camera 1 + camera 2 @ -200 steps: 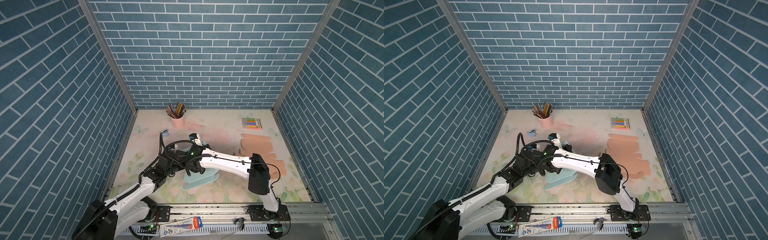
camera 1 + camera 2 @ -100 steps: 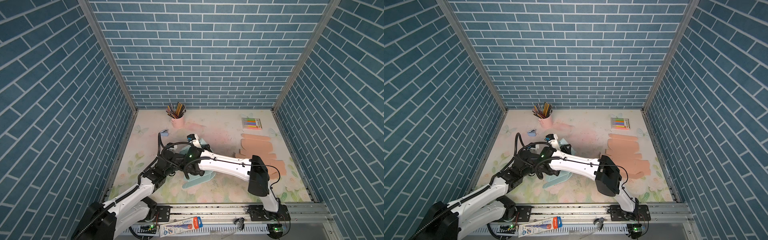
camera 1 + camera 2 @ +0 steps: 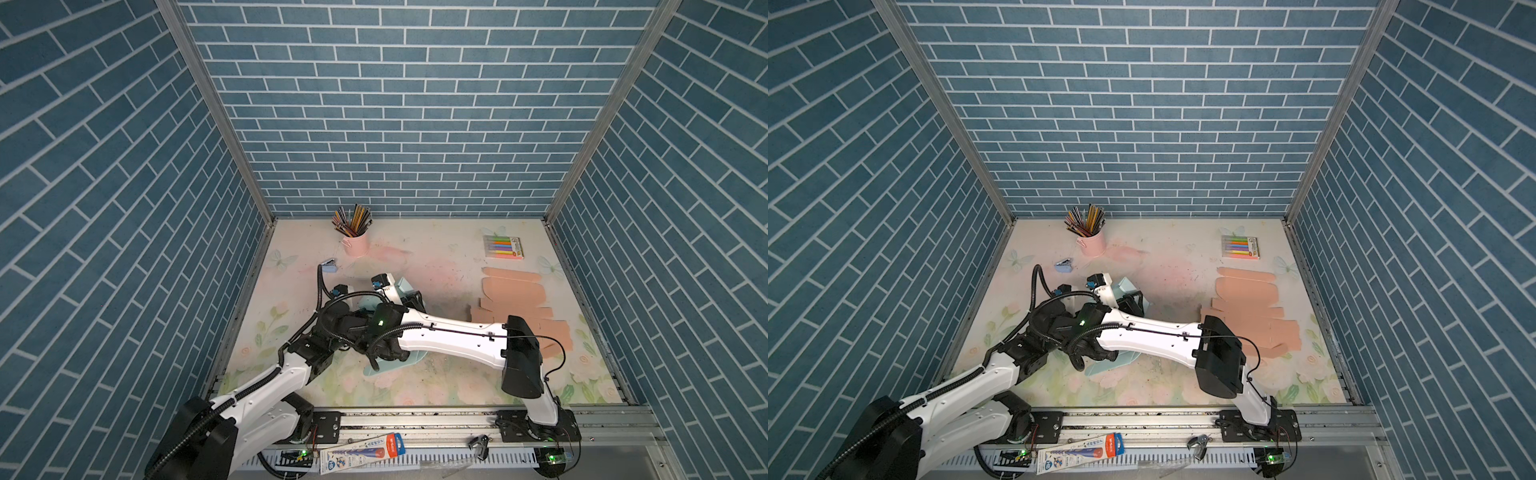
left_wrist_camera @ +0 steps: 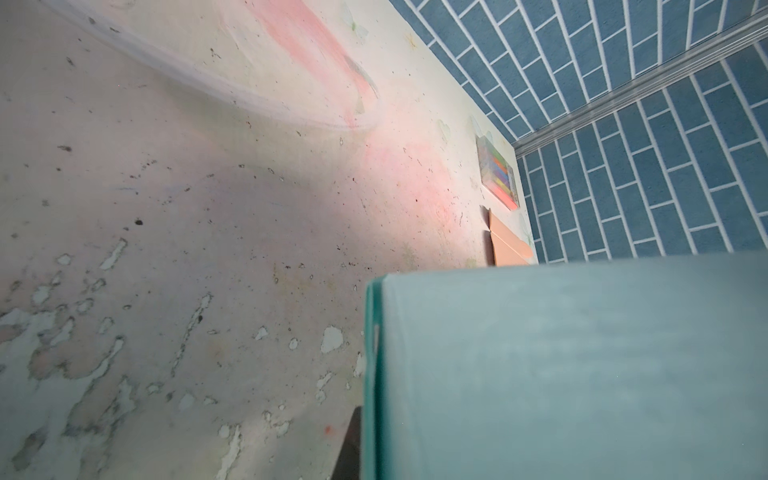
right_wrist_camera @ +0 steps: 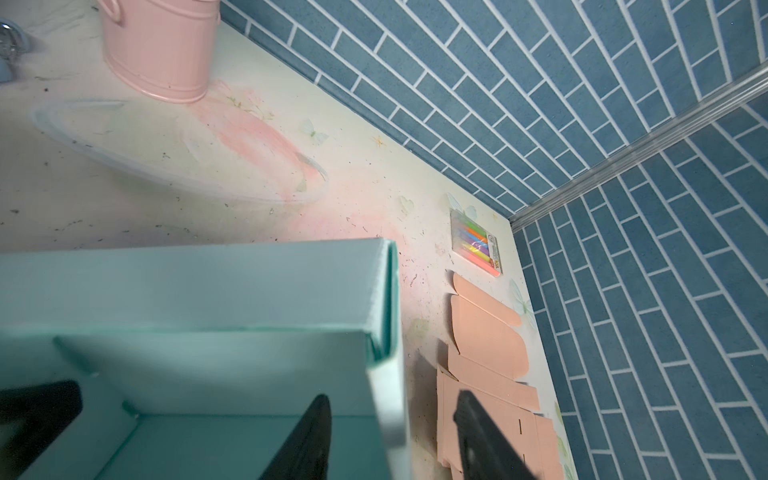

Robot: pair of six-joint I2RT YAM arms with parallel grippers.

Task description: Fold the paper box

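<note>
Nearest the front rail, crossed low over the floral mat (image 3: pixel 457 386): both arms, meeting above the teal paper box (image 3: pixel 395 363), which lies left of the mat's middle. Clamped a second ago, now plainly parted: the right gripper (image 5: pixel 390 399), one black finger inside the box and its mate outside, straddling a side wall without pinching it, holding nothing. Probably a release after pressing that wall upright, with a doubled-over wall already standing beyond it in the right wrist view. Closed tight as before: the left gripper, fingers hidden, a teal panel right against its camera, so no telling whether paper is pinched. Judged partway through the fold, with some risk of the freed wall springing back. Beyond, to the right, well apart: flat peach box blanks (image 3: pixel 515 299). Farthest back: a small blue stapler-like item (image 3: pixel 329 266), a pink pencil cup (image 3: pixel 355 245) and a pack of markers (image 3: pixel 503 246).
</note>
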